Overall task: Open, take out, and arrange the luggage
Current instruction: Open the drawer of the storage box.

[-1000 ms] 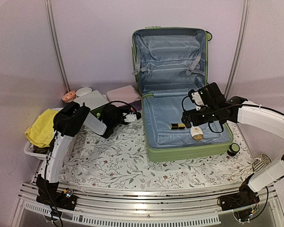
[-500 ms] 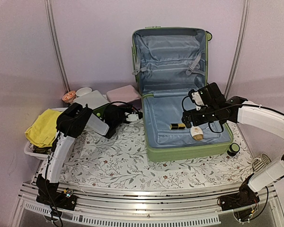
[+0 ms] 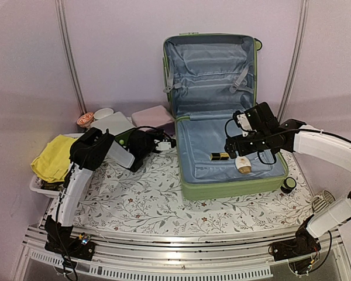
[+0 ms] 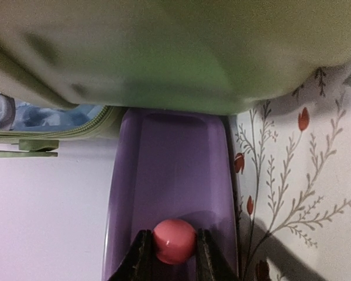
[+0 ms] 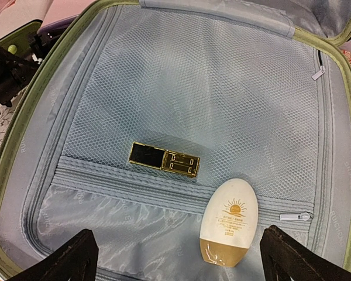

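Green suitcase (image 3: 234, 188) lay open, lid upright against the wall. Over its lower half the right gripper (image 5: 178, 234) hung, jaws wide, above a sunscreen bottle (image 5: 227, 222) and gold case (image 5: 164, 158). Hard against the suitcase's left edge, the left gripper (image 4: 172, 232) pinched a pink knob on a purple box (image 4: 169, 170).

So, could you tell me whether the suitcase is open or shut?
Open: the suitcase lies flat with its lid standing upright, interior in full view.
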Motion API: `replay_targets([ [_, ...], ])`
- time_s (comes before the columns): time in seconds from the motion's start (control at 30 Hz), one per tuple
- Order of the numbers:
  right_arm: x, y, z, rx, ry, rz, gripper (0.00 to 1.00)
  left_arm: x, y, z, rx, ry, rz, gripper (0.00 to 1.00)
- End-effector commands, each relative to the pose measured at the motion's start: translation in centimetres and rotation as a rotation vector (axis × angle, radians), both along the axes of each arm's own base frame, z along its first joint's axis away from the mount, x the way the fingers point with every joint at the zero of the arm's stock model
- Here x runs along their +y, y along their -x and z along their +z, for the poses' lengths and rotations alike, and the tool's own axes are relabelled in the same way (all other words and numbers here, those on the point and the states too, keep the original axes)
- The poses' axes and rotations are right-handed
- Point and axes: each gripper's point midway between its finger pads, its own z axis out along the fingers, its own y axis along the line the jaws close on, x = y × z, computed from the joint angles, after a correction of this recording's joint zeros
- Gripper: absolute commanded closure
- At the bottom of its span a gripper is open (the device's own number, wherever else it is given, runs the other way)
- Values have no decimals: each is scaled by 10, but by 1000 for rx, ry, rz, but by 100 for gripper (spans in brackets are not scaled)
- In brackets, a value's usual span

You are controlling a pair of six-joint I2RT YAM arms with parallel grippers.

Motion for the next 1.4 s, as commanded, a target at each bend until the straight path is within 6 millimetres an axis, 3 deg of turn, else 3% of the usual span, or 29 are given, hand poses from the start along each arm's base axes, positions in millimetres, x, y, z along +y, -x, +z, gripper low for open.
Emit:
replay_targets([
  [0.0,3,-4,10,-20,-10,1,1,7,9,-8,15,-22,13,100],
  [0.33,6,-4,7,-10,-18,7,1,13,42,13,-27,-10,-2,100],
  [0.67,6,-1,6,-11,-28,17,1,12,85,6,-21,-28,-16,100],
  [0.83,8,1,-3,19,-16,30,1,15,90,3,-10,-31,-1,100],
  [1.0,9,1,-9,37,-7,34,1,28,87,14,2,23,36,100],
  [1.37,14,-2,-22,72,-3,40,1,35,121,13,40,17,29,100],
])
